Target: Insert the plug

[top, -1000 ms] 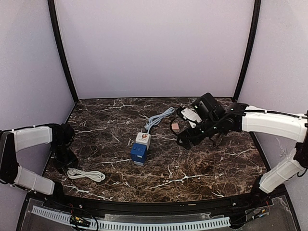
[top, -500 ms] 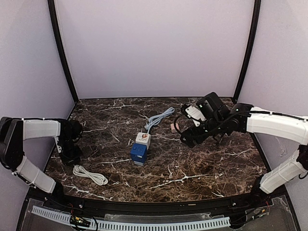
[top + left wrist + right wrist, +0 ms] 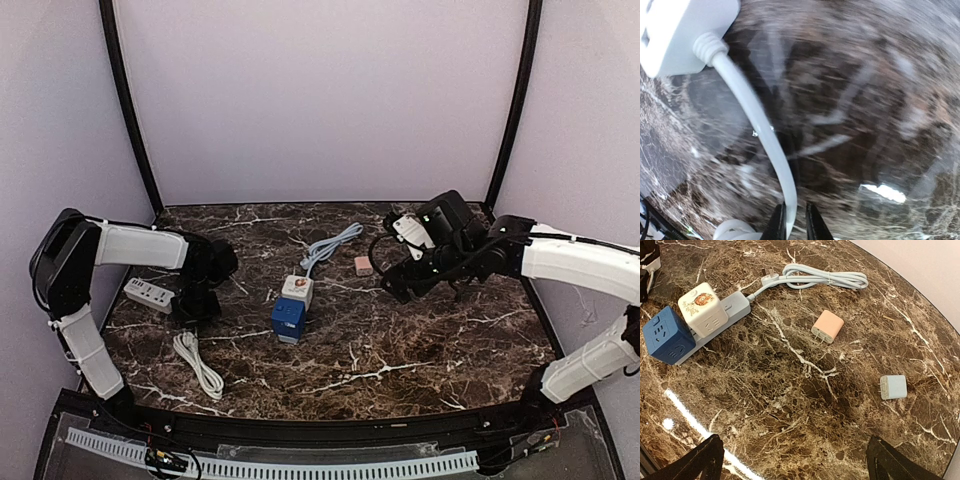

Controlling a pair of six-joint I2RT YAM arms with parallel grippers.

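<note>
My left gripper (image 3: 793, 226) is shut on the white cable (image 3: 756, 116) that runs from a white power strip (image 3: 681, 31). In the top view this gripper (image 3: 193, 303) sits low over the table, between that strip (image 3: 148, 293) and the cable's coil (image 3: 200, 365). My right gripper (image 3: 796, 466) hangs open and empty above the marble. Ahead of it lie a pink plug (image 3: 827, 326) and a light blue plug (image 3: 893, 386), both loose with their prongs showing. A grey power strip (image 3: 735, 306) carries a white cube (image 3: 701, 308) and a blue cube (image 3: 667, 338).
A grey-blue cable (image 3: 820, 278) lies bundled behind the grey strip, its own plug (image 3: 768, 274) loose on the table. From above, the grey strip's cubes (image 3: 290, 305) are at centre and the pink plug (image 3: 364, 265) is beside my right gripper (image 3: 400, 285). Walls enclose the table on three sides.
My left gripper has shut on the white cable and swung right toward the centre, dragging the cable and its white strip along. The right arm drifted slightly right and back.
</note>
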